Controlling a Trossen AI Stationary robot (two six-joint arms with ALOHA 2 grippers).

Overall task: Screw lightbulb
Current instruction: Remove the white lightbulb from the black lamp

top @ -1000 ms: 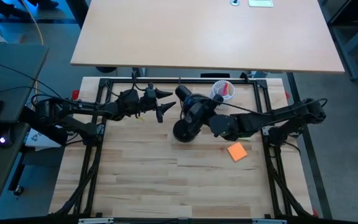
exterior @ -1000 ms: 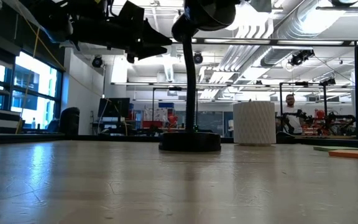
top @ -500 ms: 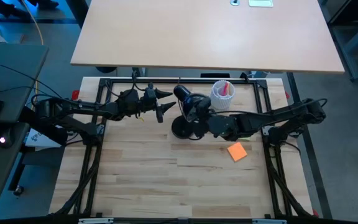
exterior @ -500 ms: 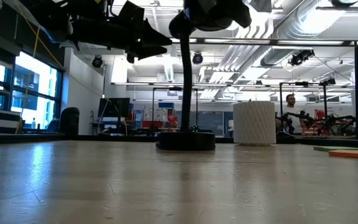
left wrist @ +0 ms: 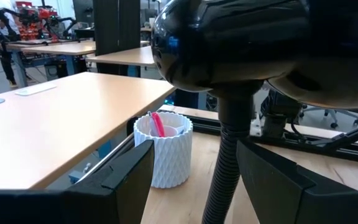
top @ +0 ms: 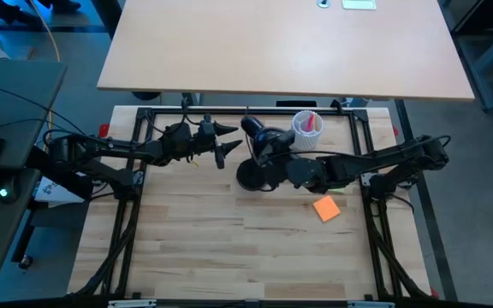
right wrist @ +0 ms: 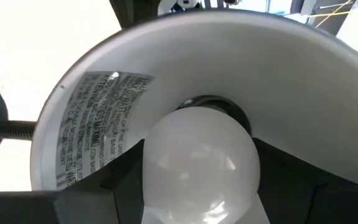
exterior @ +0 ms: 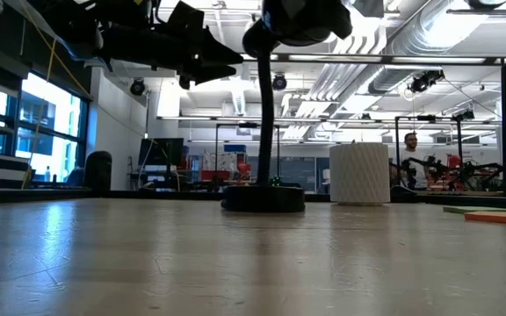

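Lightbulb (right wrist: 197,163): white, rounded; sits between the right gripper's two dark fingers, inside the white-lined lamp shade (right wrist: 110,93); its far end meets the dark socket ring at the shade's centre; screw base hidden.
Right gripper (top: 291,168): part open around the lightbulb, one finger (right wrist: 114,186) on either side of the glass; reaches from the right side of the table toward its middle, up into the lamp head.
Left gripper (top: 222,141): fingers spread apart, holding nothing; hovers above the table just left of the lamp head, pointing right toward it; raised well off the tabletop in the low view (exterior: 222,57).
Left fingers (left wrist: 114,180): dark, apart, framing the lamp neck between them in the left wrist view.
Lamp (top: 259,150): black desk lamp near the middle of the far half of the table; round base (exterior: 263,199) flat on the wood; ribbed flexible neck (left wrist: 219,180) rising to a glossy black head (left wrist: 229,43).
Shade label (right wrist: 95,130): printed sticker on the inner white wall, text too small to read.
Cup (top: 306,127): white, textured cylinder just right of the lamp head, at the far edge of the table; pink-red item (left wrist: 157,124) standing inside.
Orange pad (top: 326,208): flat on the wood, nearer than the right arm, right of centre.
Table (top: 229,248): light wooden boards in a black frame.
Background: a person (exterior: 408,149) far off in the room behind the table, in the low view.
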